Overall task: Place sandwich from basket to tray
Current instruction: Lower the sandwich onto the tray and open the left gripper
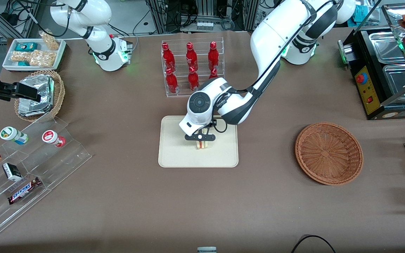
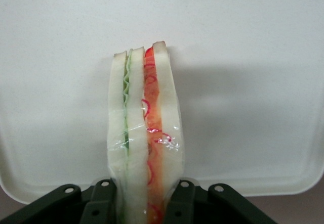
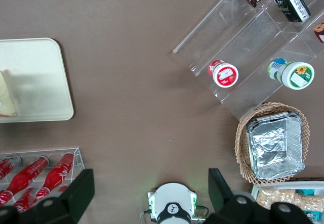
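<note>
**A:** You asked for the layout, biggest first. Your brown table (image 1: 125, 196) carries the working arm (image 1: 280, 38), which reaches from its base down over the middle of the cloth. Toward the working arm's end of the table you have the reddish-brown basket (image 1: 329, 153), lying flat with only bare wicker showing inside it. It sits well apart from the cream tray (image 1: 174, 154), which lies in the middle, nearer the front camera than the clear rack of red bottles (image 1: 191, 69).

**B:** And toward the parked arm's end?

**A:** You'll see a stepped clear display (image 1: 30, 165) with cups and snack bars, a smaller tan basket (image 1: 59, 92) holding foil packets, and a white dish of snacks (image 1: 33, 53).

**B:** Where is your gripper?

**A:** The gripper (image 1: 201, 137) hangs low over the tray, about at its centre. In the wrist view your gripper (image 2: 145, 196) has its two dark fingers (image 2: 183, 199) pressed against the outer bread slices, so it is closed narrowly on the sandwich (image 2: 144, 148).

**B:** And the sandwich itself?

**A:** You'll find the sandwich (image 1: 202, 143) standing on edge over the tray, green layer on one side, red on the other, wrapped in clear film. I cannot tell whether its lower edge touches the tray surface.
</note>
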Robot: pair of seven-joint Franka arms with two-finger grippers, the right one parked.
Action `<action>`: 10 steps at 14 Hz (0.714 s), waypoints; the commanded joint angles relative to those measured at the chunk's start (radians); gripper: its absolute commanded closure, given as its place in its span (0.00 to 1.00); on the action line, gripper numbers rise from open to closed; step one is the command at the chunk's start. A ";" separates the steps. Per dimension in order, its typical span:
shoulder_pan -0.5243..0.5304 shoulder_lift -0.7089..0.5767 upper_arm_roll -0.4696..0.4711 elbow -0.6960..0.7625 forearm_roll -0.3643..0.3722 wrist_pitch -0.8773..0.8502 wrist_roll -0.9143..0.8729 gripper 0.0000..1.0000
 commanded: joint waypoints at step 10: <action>0.000 -0.068 0.018 0.030 0.033 -0.084 -0.141 0.00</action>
